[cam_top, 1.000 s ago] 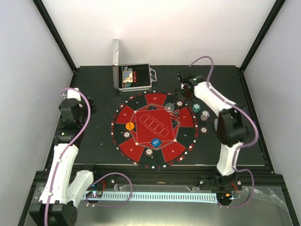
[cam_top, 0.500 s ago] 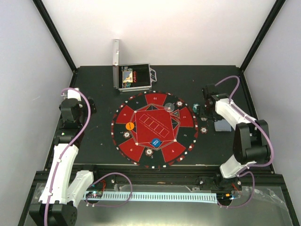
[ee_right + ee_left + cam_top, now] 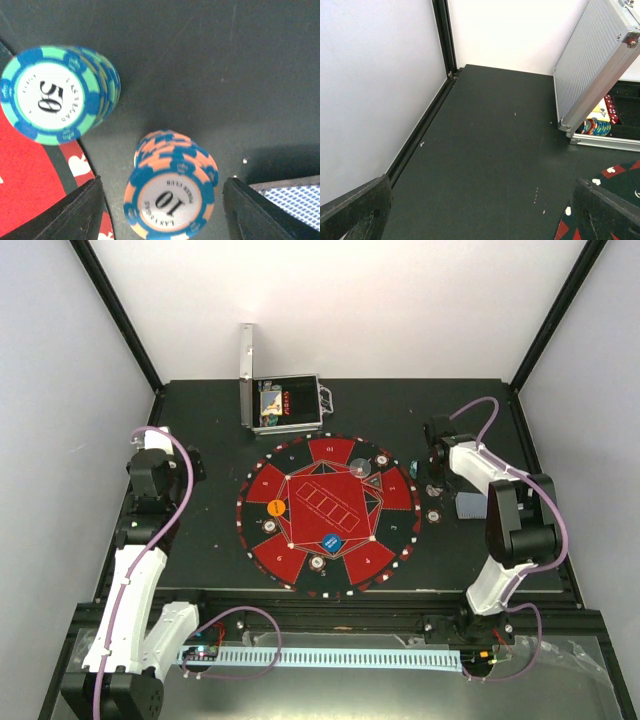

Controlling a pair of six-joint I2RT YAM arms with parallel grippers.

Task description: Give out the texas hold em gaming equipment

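Observation:
In the right wrist view a stack of orange-and-blue "10" chips (image 3: 170, 197) stands on the black table between my right gripper's (image 3: 167, 212) fingers. The jaws are open, with a gap on each side of the stack. A taller green-and-blue "50" stack (image 3: 52, 95) stands beyond it to the left, at the edge of the red mat (image 3: 30, 195). Blue-backed cards (image 3: 295, 197) lie just right of the right finger. From above, the right gripper (image 3: 436, 462) hangs over these chips beside the round mat (image 3: 310, 502). My left gripper (image 3: 480, 222) is open over bare table.
The open silver case (image 3: 285, 405) stands at the back, with more chips (image 3: 596, 127) inside. On the mat lie an orange disc (image 3: 277, 508), a blue disc (image 3: 333, 542), a clear disc (image 3: 362, 468) and single chips (image 3: 317, 563). Another chip (image 3: 433, 515) sits off the mat's right rim.
The right arm swung from the mat's back right edge out to the right and came down over the chip stacks beside the mat. The left arm stayed still.

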